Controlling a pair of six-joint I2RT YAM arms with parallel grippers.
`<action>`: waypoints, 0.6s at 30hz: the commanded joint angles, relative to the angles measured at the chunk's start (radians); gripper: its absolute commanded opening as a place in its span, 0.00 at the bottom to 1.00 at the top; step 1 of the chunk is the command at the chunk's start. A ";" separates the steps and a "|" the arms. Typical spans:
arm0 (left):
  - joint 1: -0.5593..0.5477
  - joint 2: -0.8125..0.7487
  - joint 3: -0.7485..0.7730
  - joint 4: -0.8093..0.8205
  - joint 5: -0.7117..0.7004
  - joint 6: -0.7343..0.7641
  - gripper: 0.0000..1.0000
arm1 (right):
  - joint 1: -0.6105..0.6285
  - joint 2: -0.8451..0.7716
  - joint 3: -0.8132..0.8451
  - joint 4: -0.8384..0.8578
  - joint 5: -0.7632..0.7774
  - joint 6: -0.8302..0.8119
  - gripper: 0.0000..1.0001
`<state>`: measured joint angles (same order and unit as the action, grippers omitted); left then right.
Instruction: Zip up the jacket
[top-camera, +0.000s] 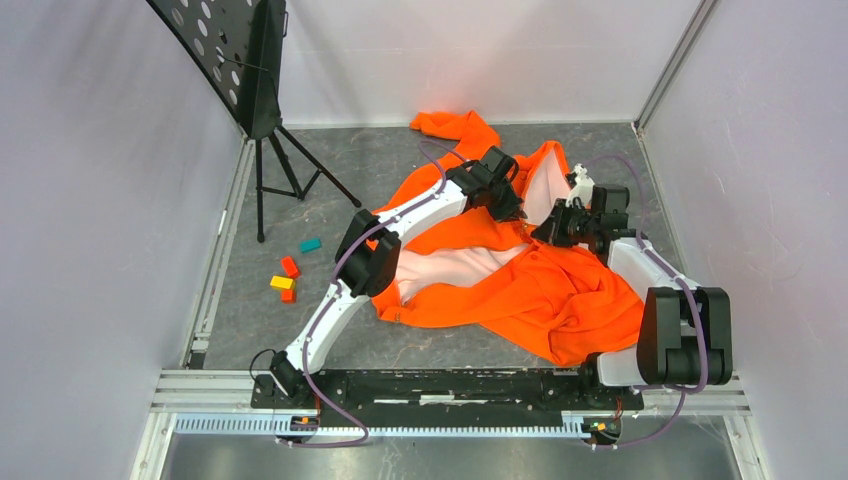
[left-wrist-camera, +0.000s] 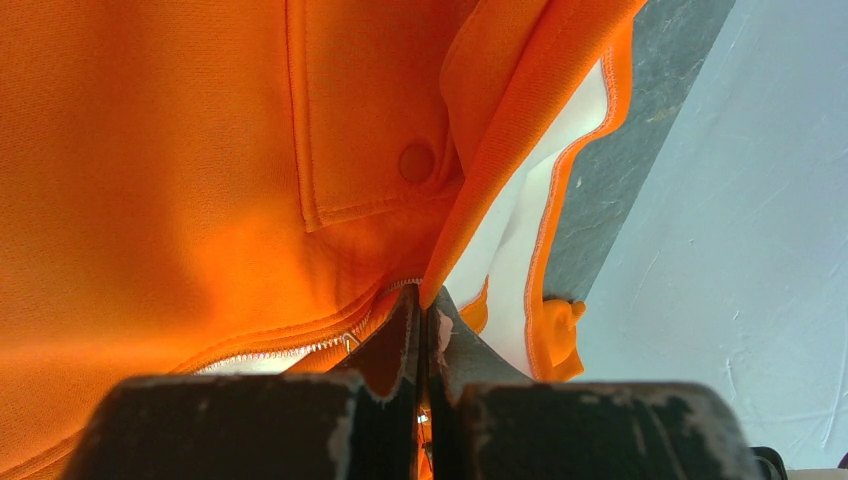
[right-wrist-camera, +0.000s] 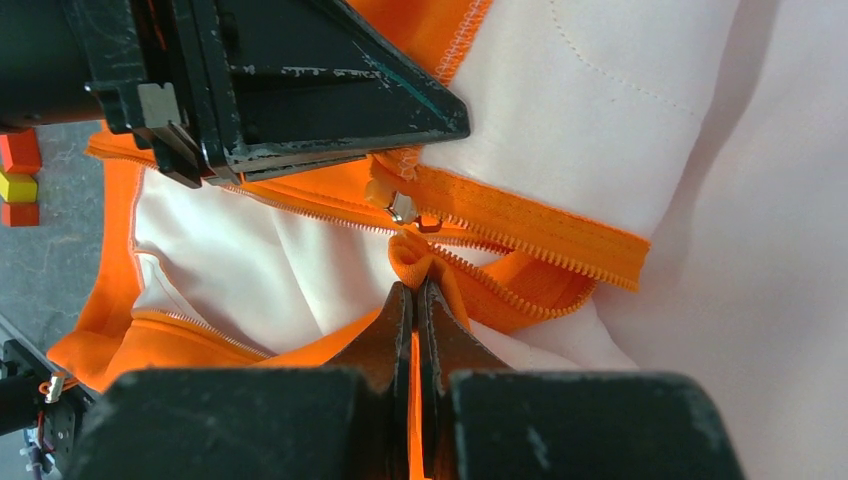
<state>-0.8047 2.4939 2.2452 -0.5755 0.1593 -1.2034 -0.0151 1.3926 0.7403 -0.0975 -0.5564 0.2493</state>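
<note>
While both claws pinched cloth at its open front, the large bright orange fleece jacket (top-camera: 560, 290) lay crumpled on the grey stone-patterned table (top-camera: 400, 150), right of centre, with its pale pinkish-white lining (top-camera: 450, 265) turned upward. Left gripper (left-wrist-camera: 424, 305): fingers pressed tight on the orange front edge, just beside the silver zipper teeth (left-wrist-camera: 290, 352) and below a pocket with a round snap (left-wrist-camera: 417, 161). Right gripper (right-wrist-camera: 413, 288): fingers pressed together on a small bunched fold of orange hem, just under the small metal zipper slider (right-wrist-camera: 401, 207). Both grips looked shallow, taken on thin edges, so a firm pull could have dragged the cloth free of either claw. Near the slider the two tooth rows met at an angle and the hem was puckered; drawn along in that state, the slider might have jammed. The lining lay touching the teeth and could have been bitten into the track. With the claws so near each other, a careless swing might have knocked one against the other. Whether the zipper's end was seated in the slider could not be told
</note>
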 joint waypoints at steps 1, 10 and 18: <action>-0.010 -0.028 0.042 -0.018 -0.013 0.022 0.02 | 0.005 -0.020 0.044 -0.010 0.035 0.004 0.00; -0.013 -0.025 0.043 -0.018 -0.005 0.017 0.02 | 0.010 -0.017 0.042 0.029 0.012 0.028 0.00; -0.014 -0.024 0.044 -0.018 -0.005 0.018 0.02 | 0.011 -0.021 0.035 0.051 0.019 0.048 0.00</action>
<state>-0.8085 2.4939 2.2452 -0.5758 0.1593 -1.2037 -0.0128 1.3926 0.7452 -0.1001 -0.5388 0.2729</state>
